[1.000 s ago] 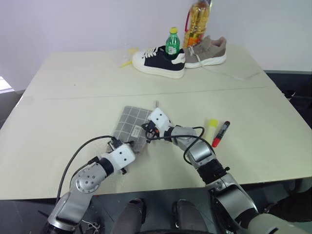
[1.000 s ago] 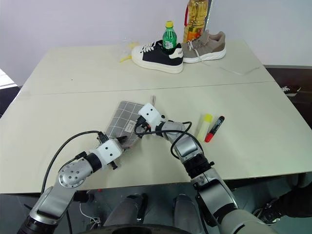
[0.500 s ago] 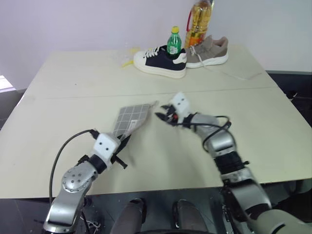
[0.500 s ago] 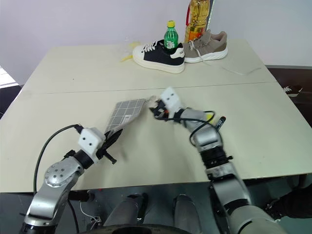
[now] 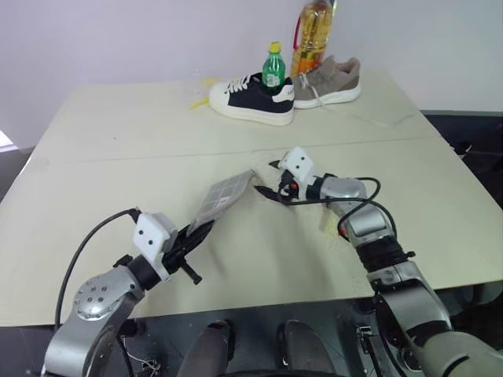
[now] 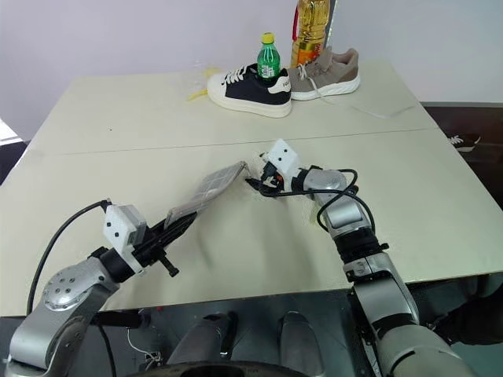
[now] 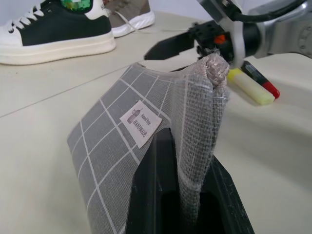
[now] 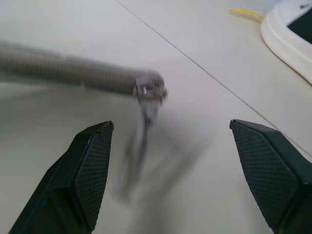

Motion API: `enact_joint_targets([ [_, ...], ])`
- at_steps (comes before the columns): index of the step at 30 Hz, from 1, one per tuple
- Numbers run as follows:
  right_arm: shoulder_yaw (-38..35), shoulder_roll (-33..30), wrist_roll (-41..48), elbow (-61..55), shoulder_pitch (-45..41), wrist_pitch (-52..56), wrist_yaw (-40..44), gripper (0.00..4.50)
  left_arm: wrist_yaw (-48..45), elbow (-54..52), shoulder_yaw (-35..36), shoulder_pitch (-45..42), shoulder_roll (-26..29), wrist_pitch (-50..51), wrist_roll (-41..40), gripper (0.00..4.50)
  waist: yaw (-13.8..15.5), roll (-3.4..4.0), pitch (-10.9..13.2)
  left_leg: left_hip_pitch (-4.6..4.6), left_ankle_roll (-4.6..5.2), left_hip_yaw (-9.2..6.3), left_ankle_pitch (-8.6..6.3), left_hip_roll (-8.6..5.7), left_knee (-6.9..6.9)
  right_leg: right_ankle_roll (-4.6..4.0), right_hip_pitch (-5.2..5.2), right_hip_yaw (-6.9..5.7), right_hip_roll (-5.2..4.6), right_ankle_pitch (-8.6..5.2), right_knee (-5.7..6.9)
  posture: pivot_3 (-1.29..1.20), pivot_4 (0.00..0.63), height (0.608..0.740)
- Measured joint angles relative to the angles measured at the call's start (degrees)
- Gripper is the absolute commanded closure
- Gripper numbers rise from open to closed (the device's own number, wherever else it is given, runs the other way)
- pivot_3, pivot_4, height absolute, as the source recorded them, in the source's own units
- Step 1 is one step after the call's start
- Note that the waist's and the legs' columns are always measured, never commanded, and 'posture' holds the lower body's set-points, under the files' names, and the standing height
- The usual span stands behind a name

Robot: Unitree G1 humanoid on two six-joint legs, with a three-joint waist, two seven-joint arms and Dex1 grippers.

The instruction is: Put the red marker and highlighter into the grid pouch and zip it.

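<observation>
Grid pouch (image 5: 222, 198), grey woven fabric with thin white grid lines and a small white label, is held off the table (image 5: 118, 157) at centre frame, tilted, its near end clamped between the closed black fingers of the left gripper (image 5: 196, 234). Right gripper (image 5: 271, 180) sits just beyond the pouch's far end, apart from it, fingers spread wide and empty. Highlighter (image 7: 250, 87) and red marker (image 7: 261, 81) lie side by side on the table beyond. Shoes (image 5: 250, 96) and bottles (image 5: 317, 31) stand at upper centre.

The grid pouch (image 7: 122, 141) is coarse woven grey cloth; the table (image 5: 141, 126) looks smooth and matt.
</observation>
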Motion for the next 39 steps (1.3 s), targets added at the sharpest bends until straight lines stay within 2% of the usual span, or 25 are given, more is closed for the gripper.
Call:
enact_joint_targets([
  [2, 0.0, 0.5, 0.0, 1.4, -0.7, 0.0, -0.1, 1.36, 0.0, -0.6, 0.1, 0.3, 0.5, 0.3, -0.3, 4.5, 0.0, -0.01, 0.0, 0.0, 0.0, 0.0, 0.0, -0.01, 0.0, 0.0, 0.01, 0.0, -0.01, 0.0, -0.02, 0.0, 0.15, 0.734],
  [3, -0.1, 0.7, 0.0, 2.0, -1.0, 0.1, -0.1, 1.82, 0.1, -0.7, 0.1, 0.3, 0.7, 0.3, -0.3, 4.5, 0.0, -0.01, 0.0, 0.0, -0.01, 0.0, 0.0, -0.01, 0.01, -0.01, 0.01, 0.0, -0.01, 0.0, -0.01, 0.0, 0.15, 0.734],
  [8, -0.3, 0.7, 0.1, 2.6, -1.0, 0.1, 0.6, 4.49, 0.2, -0.9, 0.3, 1.0, 1.0, 0.4, -0.7, 4.5, 0.0, 0.0, 0.0, 0.0, -0.01, 0.0, 0.0, 0.0, 0.0, -0.02, 0.0, 0.01, -0.01, -0.01, -0.02, 0.0, 0.15, 0.734],
  [14, -0.2, 0.7, 0.2, 0.7, -0.8, 0.7, 2.4, 4.49, 0.5, -0.9, 0.3, 1.6, 1.0, 0.1, -0.8, 4.5, 0.0, 0.0, 0.0, 0.0, -0.01, 0.0, 0.0, 0.01, 0.0, -0.02, 0.0, 0.02, 0.0, -0.01, -0.01, 0.0, 0.15, 0.734],
  [19, 2.5, -1.0, -0.1, -6.1, 1.8, 0.9, 6.0, 4.49, 2.8, 1.4, 0.1, -1.1, -0.5, -1.6, 2.0, 4.5, 0.1, -0.02, 0.0, 0.0, -0.01, 0.0, 0.0, -0.01, 0.0, -0.02, 0.03, 0.02, -0.02, 0.0, -0.04, 0.0, 0.15, 0.734],
  [28, 6.4, -5.0, -0.6, -20.4, 5.9, 3.9, 10.7, 4.49, 6.2, 11.7, -5.9, -8.3, -7.7, -6.6, 8.3, 4.5, 0.1, -0.04, 0.0, -0.01, -0.01, 0.0, 0.0, -0.01, 0.02, 0.14, 0.02, 0.01, -0.02, 0.08, -0.04, 0.0, 0.15, 0.734],
  [39, 7.9, -7.5, -0.1, -30.7, 7.0, 7.7, 13.8, 4.49, 7.6, 24.4, -10.3, -17.7, -13.5, -13.1, 14.1, 4.5, 0.9, -0.07, 0.0, -0.03, -0.01, 0.01, 0.0, -0.04, 0.08, 0.2, 0.03, 0.0, -0.02, 0.11, -0.05, 0.0, 0.15, 0.734],
])
